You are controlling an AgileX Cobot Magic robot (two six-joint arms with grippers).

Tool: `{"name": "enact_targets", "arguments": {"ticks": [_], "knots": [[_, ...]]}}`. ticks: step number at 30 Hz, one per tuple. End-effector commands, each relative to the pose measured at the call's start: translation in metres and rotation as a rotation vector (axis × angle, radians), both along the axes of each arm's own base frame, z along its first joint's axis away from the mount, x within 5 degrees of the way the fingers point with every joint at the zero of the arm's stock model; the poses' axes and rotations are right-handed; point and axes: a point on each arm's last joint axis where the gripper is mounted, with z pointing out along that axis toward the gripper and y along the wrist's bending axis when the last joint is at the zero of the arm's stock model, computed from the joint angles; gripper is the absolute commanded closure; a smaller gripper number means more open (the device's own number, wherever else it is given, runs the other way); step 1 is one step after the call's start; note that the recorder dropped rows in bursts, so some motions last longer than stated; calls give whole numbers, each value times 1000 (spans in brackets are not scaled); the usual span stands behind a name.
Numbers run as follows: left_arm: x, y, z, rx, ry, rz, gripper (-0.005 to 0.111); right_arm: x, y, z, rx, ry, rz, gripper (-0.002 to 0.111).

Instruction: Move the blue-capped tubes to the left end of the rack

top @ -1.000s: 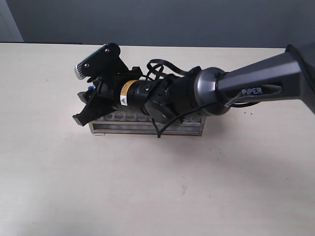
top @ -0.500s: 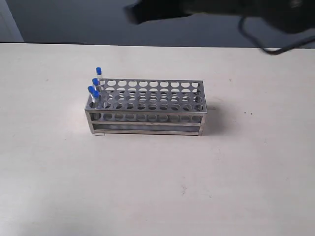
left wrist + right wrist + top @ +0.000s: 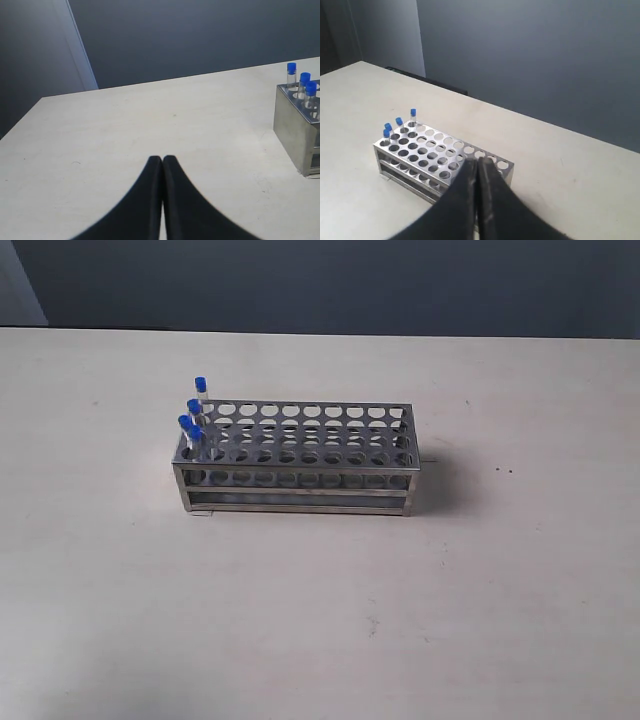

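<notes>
Left claw (image 3: pixel 162 159) and right claw (image 3: pixel 477 162), both pinched together, hang well apart from the rack (image 3: pixel 300 480) holding blue-capped tubes (image 3: pixel 193 407).

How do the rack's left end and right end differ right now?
The left end holds all four blue-capped tubes; the right end has only empty holes. Blue caps stick up above the left end's plate; nothing rises above the right end. Both are parts of one steel rack.

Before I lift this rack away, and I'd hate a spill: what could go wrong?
The blue-capped tubes stand at one end of the rack and rise above it, so a snagging sleeve or tilted lift could tip them. Two of them sit close together and might knock.
</notes>
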Motion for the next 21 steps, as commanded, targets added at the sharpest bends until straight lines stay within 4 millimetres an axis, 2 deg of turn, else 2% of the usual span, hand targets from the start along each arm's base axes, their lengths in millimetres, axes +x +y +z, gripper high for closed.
{"name": "enact_targets", "arguments": {"ticks": [1, 3, 4, 8, 14, 21], "knots": [[0, -1, 2, -6, -11, -9, 106, -8, -25, -15, 65, -92, -186, 109], [0, -1, 2, -6, -11, -9, 106, -9, -35, -30, 121, -84, -313, 109], [0, -1, 2, -6, -11, -9, 106, -10, -42, -49, 154, -51, -420, 109], [0, -1, 2, -6, -11, -9, 106, -13, -51, -76, 180, -12, -558, 109], [0, -1, 2, -6, -11, -9, 106, -14, -51, -102, 151, 73, -582, 109], [0, -1, 2, -6, -11, -9, 106, -23, -52, -137, 142, 69, -583, 109]]}}
